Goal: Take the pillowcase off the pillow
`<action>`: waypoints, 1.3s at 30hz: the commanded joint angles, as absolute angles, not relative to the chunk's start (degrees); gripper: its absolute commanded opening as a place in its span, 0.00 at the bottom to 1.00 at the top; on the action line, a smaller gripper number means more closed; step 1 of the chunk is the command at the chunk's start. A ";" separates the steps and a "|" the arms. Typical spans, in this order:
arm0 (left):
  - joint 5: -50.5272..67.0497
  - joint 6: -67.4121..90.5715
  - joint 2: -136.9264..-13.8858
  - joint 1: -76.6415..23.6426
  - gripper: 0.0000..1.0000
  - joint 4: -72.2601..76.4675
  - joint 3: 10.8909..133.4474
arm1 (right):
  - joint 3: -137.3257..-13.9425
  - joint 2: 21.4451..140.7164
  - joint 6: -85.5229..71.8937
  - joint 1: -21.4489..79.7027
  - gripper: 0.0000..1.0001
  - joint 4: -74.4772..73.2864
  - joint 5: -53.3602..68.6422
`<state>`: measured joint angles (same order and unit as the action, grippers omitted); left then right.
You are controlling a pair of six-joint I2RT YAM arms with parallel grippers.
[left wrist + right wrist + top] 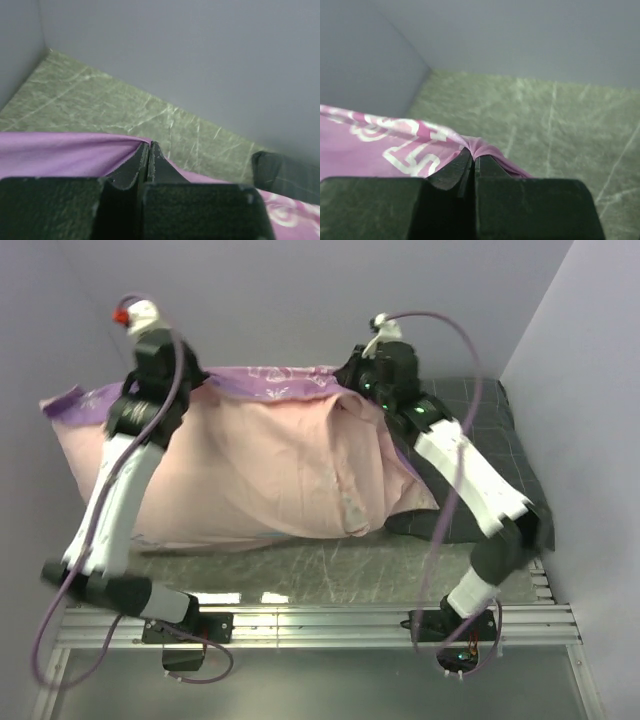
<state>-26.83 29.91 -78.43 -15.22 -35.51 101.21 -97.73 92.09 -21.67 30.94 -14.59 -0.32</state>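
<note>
Reaching forward from their bases at the near edge, both arms slope up over the pink bulk and bend at the wrist above the far edge of the pillowcase. The left tool has its jaws pressed together, with a raised fold of plain purple fabric pinched at the tips. The right tool is likewise closed tight, a gathered ridge of purple cloth with white print nipped between its fingertips. Below both tools and toward the arm bases, the pillowcase hangs above the green marbled worktop, pale pink facing up and purple along the edge the tools grip. The pillow is out of the case. Under the right arm, to the right of the right tool, lies the dark grey checked pillow. Beyond both tools are bare worktop and the grey wall.
</note>
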 commanded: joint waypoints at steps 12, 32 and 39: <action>-8.43 26.99 -109.70 -15.55 0.66 -30.15 119.54 | -82.97 112.59 -32.70 27.95 0.12 -8.61 15.40; -21.80 28.64 -71.03 -34.01 0.83 -35.68 79.93 | -79.74 84.14 -29.27 29.87 0.66 -17.15 3.87; -21.18 31.90 -64.16 -37.53 0.88 -36.39 68.21 | -68.22 79.71 -29.35 45.86 0.68 -13.19 0.09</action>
<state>-20.01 29.34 -68.25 -37.26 -37.10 69.69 -72.18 79.05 -29.63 42.22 -15.16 2.00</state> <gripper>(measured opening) 0.868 0.680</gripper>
